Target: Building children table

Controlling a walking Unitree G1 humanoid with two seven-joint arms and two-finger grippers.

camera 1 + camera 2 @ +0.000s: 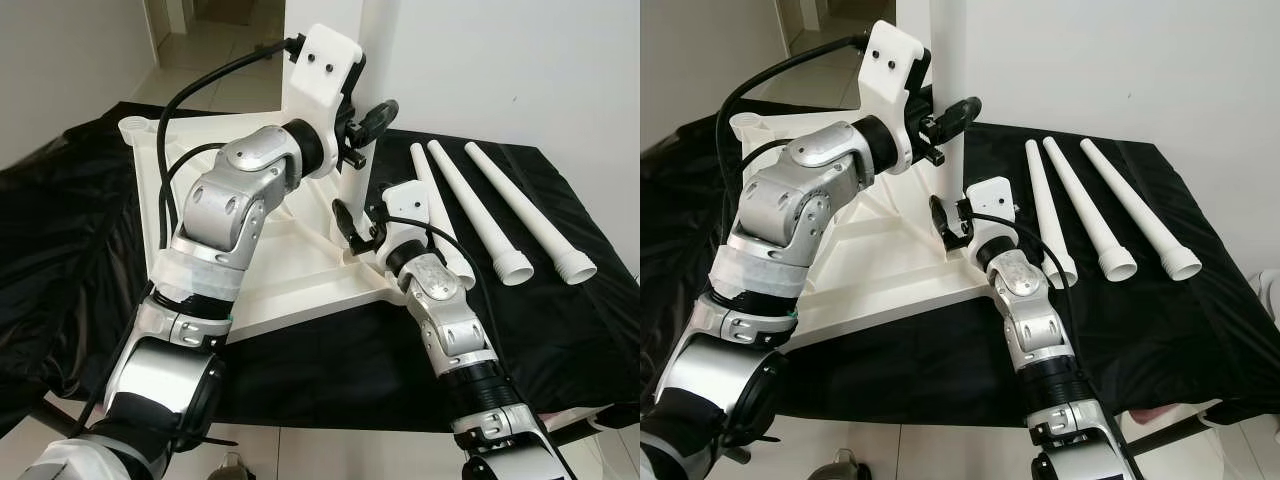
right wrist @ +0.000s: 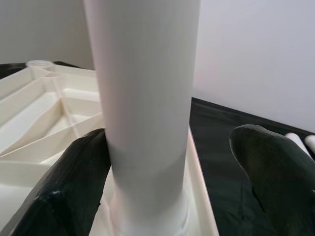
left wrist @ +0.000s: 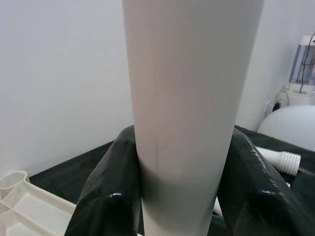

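We see a white plastic tabletop (image 1: pixel 300 270) lying upside down, ribbed underside up, on a black cloth (image 1: pixel 560 300) spread over the work table. At its near right corner a white tapered plastic leg (image 1: pixel 372 60) stands upright in the socket. Our left gripper (image 3: pixel 182 196) is clamped around this leg high up, both black fingers (image 3: pixel 106 196) pressed against its sides. Our right gripper (image 2: pixel 167 187) sits low at the leg's base, just above the socket; its jaws are spread wide, one finger (image 2: pixel 69 191) touching the leg, the other standing clear of it, so it grips nothing. At about three o'clock from the standing leg, three more white tapered legs (image 1: pixel 490 215) lie side by side on the cloth, threaded ends toward us. A white wall (image 1: pixel 520 60) rises at twelve o'clock behind the cloth.
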